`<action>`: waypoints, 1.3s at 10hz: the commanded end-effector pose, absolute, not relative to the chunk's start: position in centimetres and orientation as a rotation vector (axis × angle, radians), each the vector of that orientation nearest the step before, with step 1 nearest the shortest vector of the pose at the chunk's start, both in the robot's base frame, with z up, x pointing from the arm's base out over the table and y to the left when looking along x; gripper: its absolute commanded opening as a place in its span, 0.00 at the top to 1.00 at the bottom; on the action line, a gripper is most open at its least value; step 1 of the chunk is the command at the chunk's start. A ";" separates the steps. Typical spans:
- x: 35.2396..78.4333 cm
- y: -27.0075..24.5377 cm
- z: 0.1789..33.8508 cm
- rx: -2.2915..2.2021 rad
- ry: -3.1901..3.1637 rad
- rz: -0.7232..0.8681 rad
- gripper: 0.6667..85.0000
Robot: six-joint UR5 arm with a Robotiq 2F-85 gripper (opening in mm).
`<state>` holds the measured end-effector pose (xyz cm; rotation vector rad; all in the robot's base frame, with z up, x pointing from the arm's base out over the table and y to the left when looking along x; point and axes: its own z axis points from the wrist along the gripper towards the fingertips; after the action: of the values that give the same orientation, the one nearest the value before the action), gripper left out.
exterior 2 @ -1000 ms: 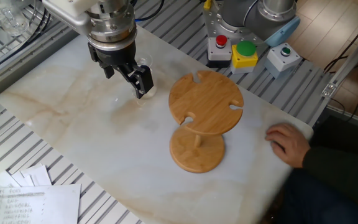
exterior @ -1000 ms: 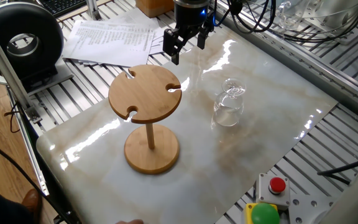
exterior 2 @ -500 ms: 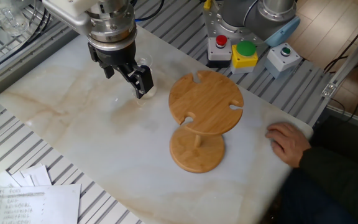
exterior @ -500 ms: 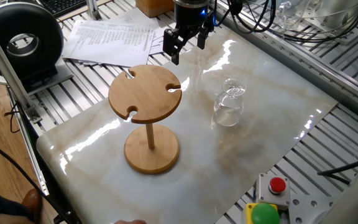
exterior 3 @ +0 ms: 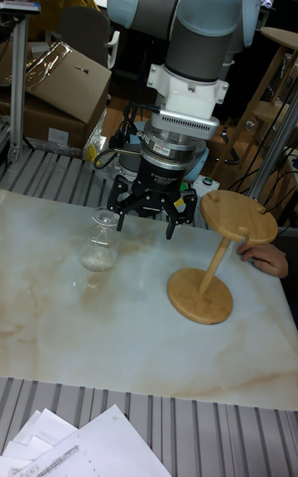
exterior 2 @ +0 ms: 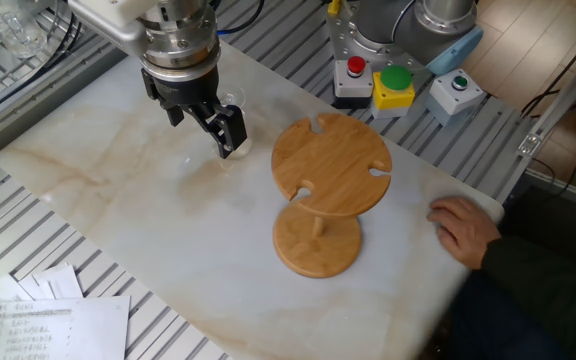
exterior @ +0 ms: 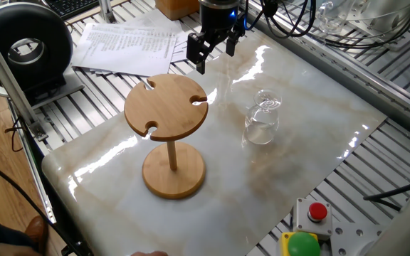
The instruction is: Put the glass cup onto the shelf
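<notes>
The glass cup (exterior: pixel 261 119) is clear and stands on the marble slab with its wider part down, right of the shelf. The shelf (exterior: pixel 166 107) is a bamboo stand with a notched round top, a thin post and a round base (exterior: pixel 174 171). My gripper (exterior: pixel 216 53) hangs open and empty above the slab's far side, apart from both the cup and the shelf. In the tall fixed view the gripper (exterior 3: pixel 146 220) hovers just right of the glass cup (exterior 3: pixel 98 243), with the shelf (exterior 3: pixel 238 217) further right. In the other fixed view the gripper (exterior 2: pixel 203 125) hides most of the cup; the shelf (exterior 2: pixel 330 165) stands to its right.
A person's hand (exterior 2: pixel 463 228) rests on the slab edge near the shelf. Boxes with a red button (exterior 2: pixel 355 68) and a green button (exterior 2: pixel 396 78) sit beside the robot base. Papers (exterior: pixel 127 43) and a black round device (exterior: pixel 27 46) lie off the slab.
</notes>
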<state>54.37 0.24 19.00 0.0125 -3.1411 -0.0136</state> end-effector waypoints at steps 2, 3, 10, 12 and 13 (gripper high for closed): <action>55.0 -1.6 19.0 0.437 -3.122 0.119 0.99; 55.0 -1.6 19.0 0.437 -3.122 0.119 0.99; 54.4 -2.0 18.7 0.497 -3.116 0.116 0.99; 53.7 -2.2 18.6 0.520 -3.097 0.112 0.99; 53.3 -2.3 18.5 0.542 -3.085 0.107 0.99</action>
<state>54.04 -2.32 18.64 0.4977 -3.1014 0.1311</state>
